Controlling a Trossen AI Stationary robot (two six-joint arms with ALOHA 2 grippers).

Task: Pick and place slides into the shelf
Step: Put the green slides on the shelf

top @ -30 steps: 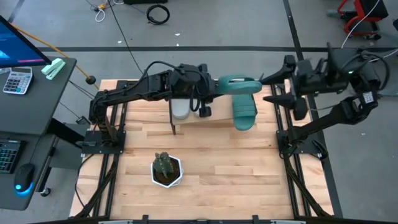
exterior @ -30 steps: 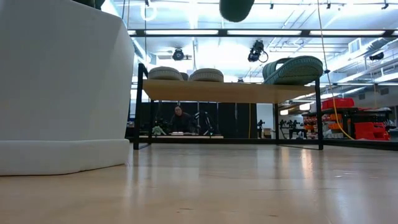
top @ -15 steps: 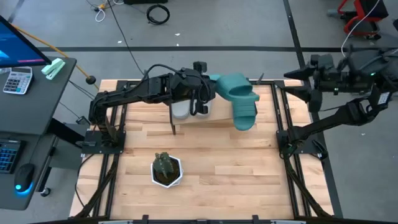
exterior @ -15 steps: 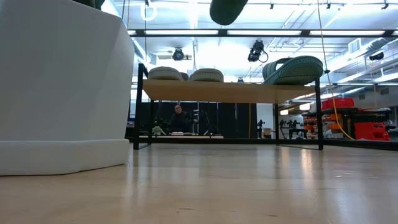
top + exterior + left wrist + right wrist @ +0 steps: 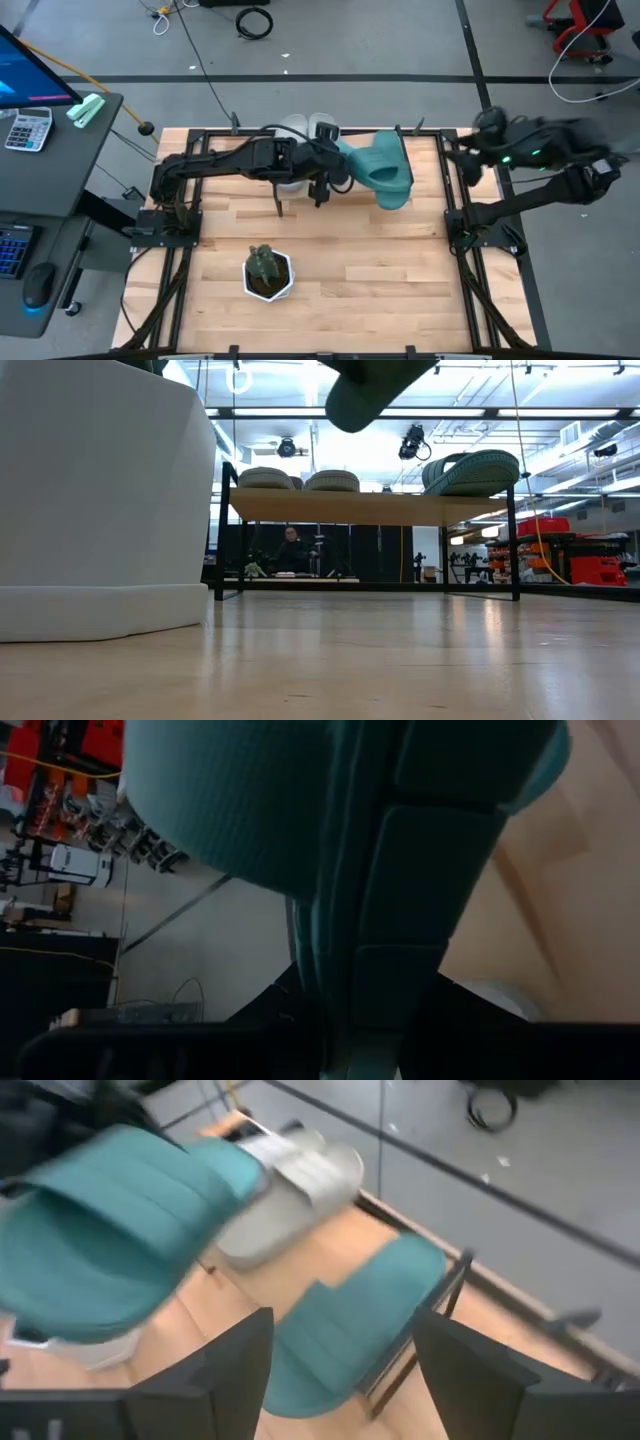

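My left pincer (image 5: 335,172), clamped on a teal slide (image 5: 378,166), holds it in the air above the shelf (image 5: 370,507) near the worktop's (image 5: 350,255) far edge. Two grey slides (image 5: 300,479) and another teal slide (image 5: 475,470) rest on the shelf. My right pincer (image 5: 462,160), fingers apart, hangs above the worktop's right side.

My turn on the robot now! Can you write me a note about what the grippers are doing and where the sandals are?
Left gripper: shut on the second teal slide, carried in the air above the shelf.
Right gripper: open and empty, above the table's right side.
Done: both grey slides and one teal slide sit on the shelf.
Left: set the carried teal slide down, probably in the gap beside its partner.
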